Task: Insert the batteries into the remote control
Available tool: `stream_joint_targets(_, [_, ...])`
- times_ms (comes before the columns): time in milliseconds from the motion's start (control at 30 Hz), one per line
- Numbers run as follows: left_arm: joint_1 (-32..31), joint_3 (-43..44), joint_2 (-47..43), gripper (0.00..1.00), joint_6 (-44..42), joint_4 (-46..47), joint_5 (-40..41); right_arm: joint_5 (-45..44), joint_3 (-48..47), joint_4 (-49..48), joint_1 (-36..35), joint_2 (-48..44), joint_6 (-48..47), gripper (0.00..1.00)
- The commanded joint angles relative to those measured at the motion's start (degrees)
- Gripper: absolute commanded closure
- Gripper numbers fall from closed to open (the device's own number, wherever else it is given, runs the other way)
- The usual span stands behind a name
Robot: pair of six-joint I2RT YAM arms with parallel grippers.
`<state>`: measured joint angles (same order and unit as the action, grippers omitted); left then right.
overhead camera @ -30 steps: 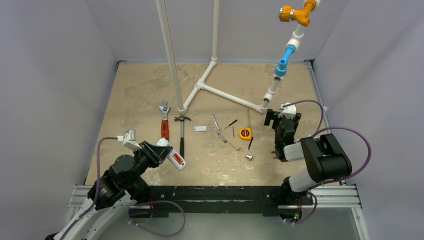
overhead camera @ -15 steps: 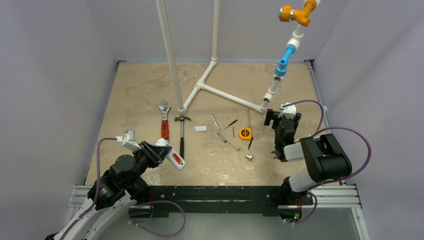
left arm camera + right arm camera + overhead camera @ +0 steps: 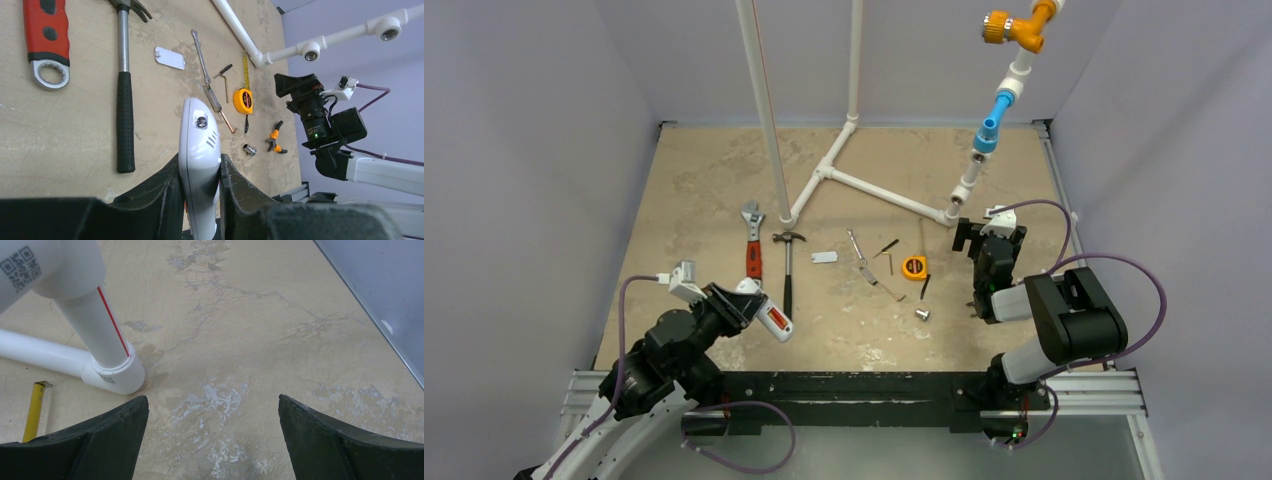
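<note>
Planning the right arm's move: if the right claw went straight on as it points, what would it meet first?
The right claw would probably meet bare tabletop first, right of the white pipe elbow; depth is unclear.

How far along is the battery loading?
Done: orange-red battery shows in the slim white remote control; whether both are seated is unclear. In hand: left gripper, jaws shut on the remote. Left: small white plate on the table, likely the cover; right gripper open, empty.
</note>
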<state>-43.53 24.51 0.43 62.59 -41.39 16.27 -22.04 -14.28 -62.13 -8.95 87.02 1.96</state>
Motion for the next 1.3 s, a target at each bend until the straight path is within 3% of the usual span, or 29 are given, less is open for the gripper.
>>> stream_joint_targets(0, [-0.16,2.05,-14.59,1.0,-0.32,3.63,-0.88,-1.68,-1.19,-1.79,0.16,-0.02,0.5,0.01])
stream_joint_targets(267, [-0.22,3.17,-8.95,1.0,1.35,6.85,-2.45,-1.67,-1.19,-1.77,0.16,-0.01,0.51,0.01])
stream_joint_targets(567, [-0.2,8.15,-1.6,1.0,-3.17,4.96,-5.12,-1.68,-1.19,-1.77,0.17,-0.01,0.52,0.01])
stream_joint_targets(900, [-0.18,4.54,4.49,1.0,-0.65,6.68,-12.88,-1.69,-1.18,-1.77,0.16,-0.01,0.5,0.01])
stream_joint_targets(1267, [-0.22,4.08,3.58,1.0,-0.35,5.16,-12.35,-1.76,-1.48,-1.4,0.16,0.06,0.64,0.01])
